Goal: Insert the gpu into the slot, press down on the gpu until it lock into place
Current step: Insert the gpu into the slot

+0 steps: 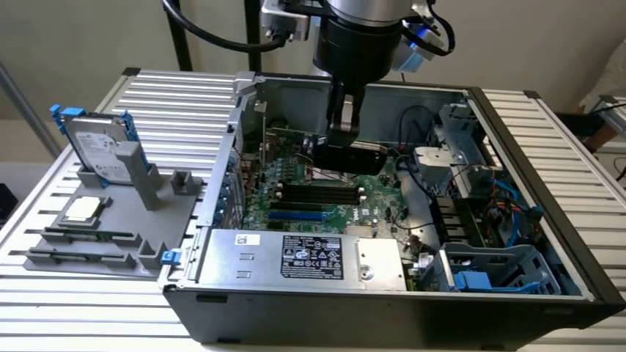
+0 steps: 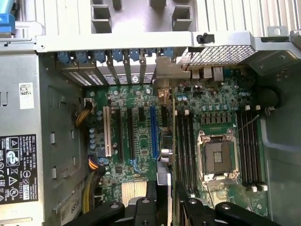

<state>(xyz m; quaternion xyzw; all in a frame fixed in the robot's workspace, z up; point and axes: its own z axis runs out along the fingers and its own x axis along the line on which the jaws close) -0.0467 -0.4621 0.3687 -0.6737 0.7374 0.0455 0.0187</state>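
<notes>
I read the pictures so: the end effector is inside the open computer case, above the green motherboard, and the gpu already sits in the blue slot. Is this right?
Not fully. The gpu does not sit in the blue slot; the wrist view shows that slot empty, and the end effector holds the card above the green motherboard, inside the open computer case.

Your arm point(image 1: 357, 44) is a fat, round, black tube with a shiny silver-grey part on top. It has a bright blue ring point(image 1: 421, 37) on one side. Thick black cables point(image 1: 201, 28) curl in loops near the top. Your gripper point(image 1: 342, 143) is black too, with long thin fingers point(image 1: 338, 110). Seen up close, it is made of black bars point(image 2: 214, 209) joined together, and small round silver screws point(image 2: 192, 201) sit on the joints.
</notes>
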